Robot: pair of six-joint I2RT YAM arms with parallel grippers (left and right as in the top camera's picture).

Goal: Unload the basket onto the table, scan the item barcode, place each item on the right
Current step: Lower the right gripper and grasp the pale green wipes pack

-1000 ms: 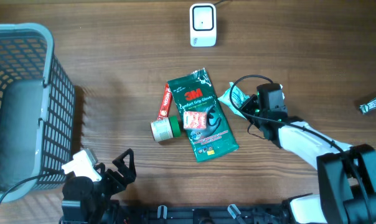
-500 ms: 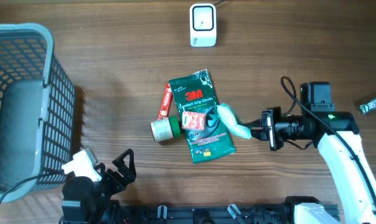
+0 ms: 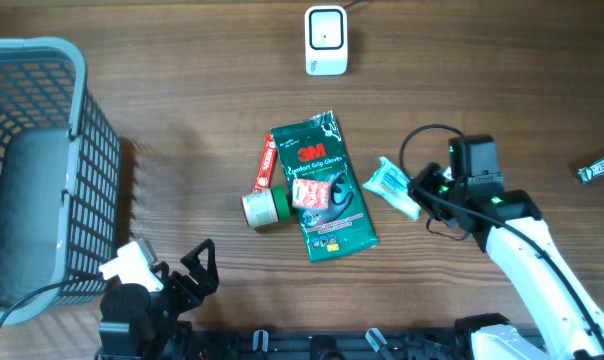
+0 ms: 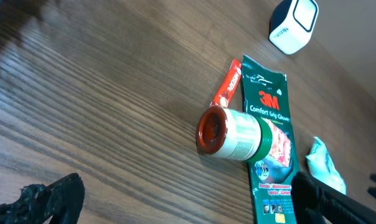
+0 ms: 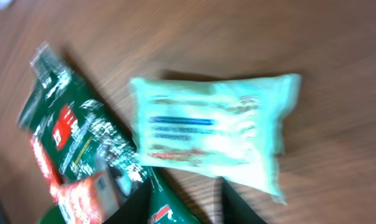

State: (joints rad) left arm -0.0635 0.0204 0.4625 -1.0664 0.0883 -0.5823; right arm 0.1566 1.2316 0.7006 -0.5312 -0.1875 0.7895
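Pick-up step: with right gripper (image 3: pixel 418 188) parted, empty, beside pale packet (image 3: pixel 392 186) mid-desk, calls for grasping, then showing barcode to far-edge scanner (image 3: pixel 325 40).

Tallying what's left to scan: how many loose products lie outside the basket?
6: 3M gloves pack centre, pink packet on it, red tube and small jar at its left, mint pouch to its right, silver item far right. Basket may hide more.

The green packet (image 4: pixel 266 93) reads "3M Comfort Grip Gloves".
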